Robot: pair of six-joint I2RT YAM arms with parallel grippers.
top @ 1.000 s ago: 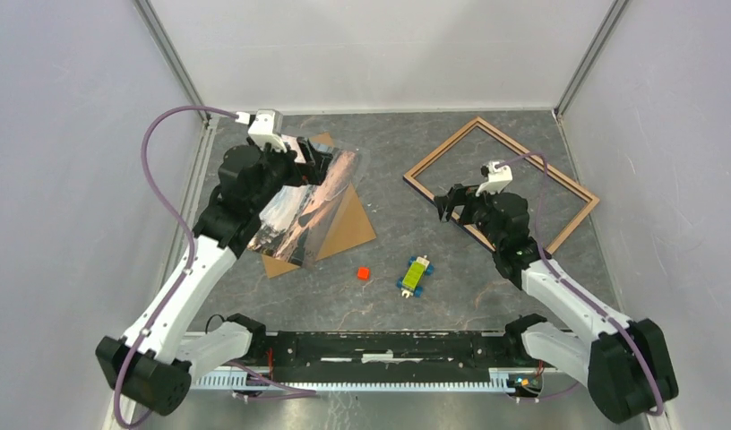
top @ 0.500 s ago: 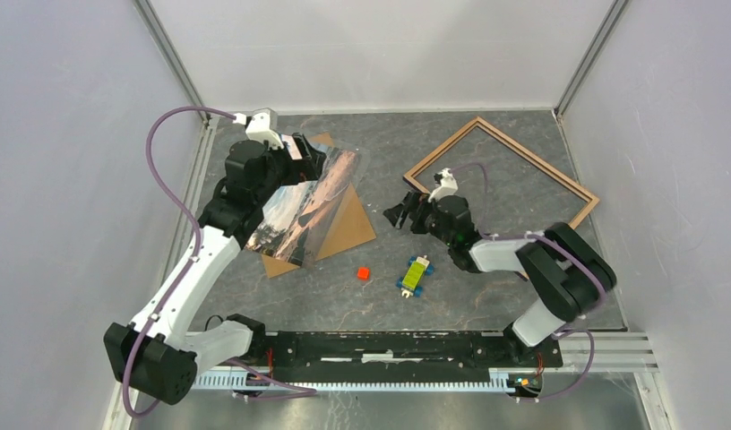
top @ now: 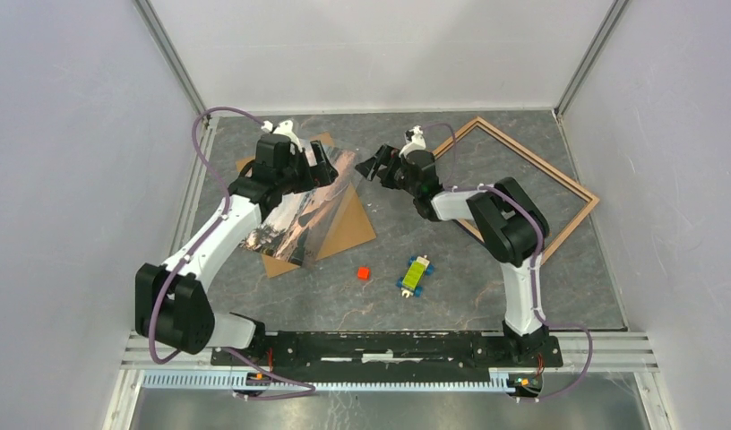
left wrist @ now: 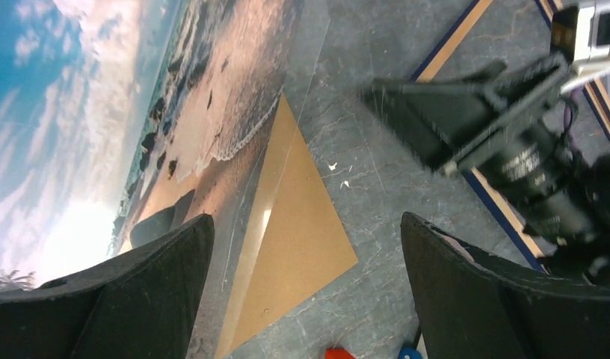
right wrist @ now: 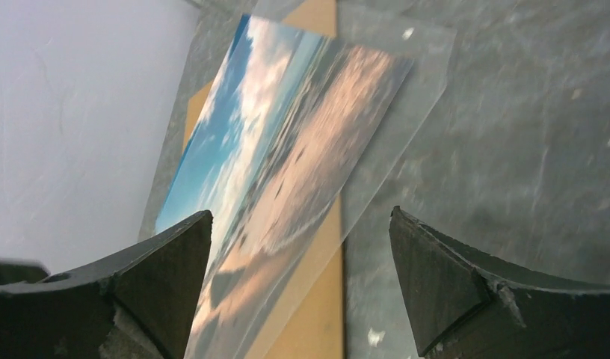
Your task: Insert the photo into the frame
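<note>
We see the photo in blue sky, white clouds and pinkish shore. The frame is light brown, the board plain tan, the desk dark grey and marbled, the cube red, and the toy yellow-green on blue.

Table: dark grey marbled top. Frame flat at far right, light wood face up, set diagonally. Brown backing board flat at far left, with the photo lying across it, overhanging its left side. Small red cube and yellow-green block on bare surface near centre, apart from each other
</note>
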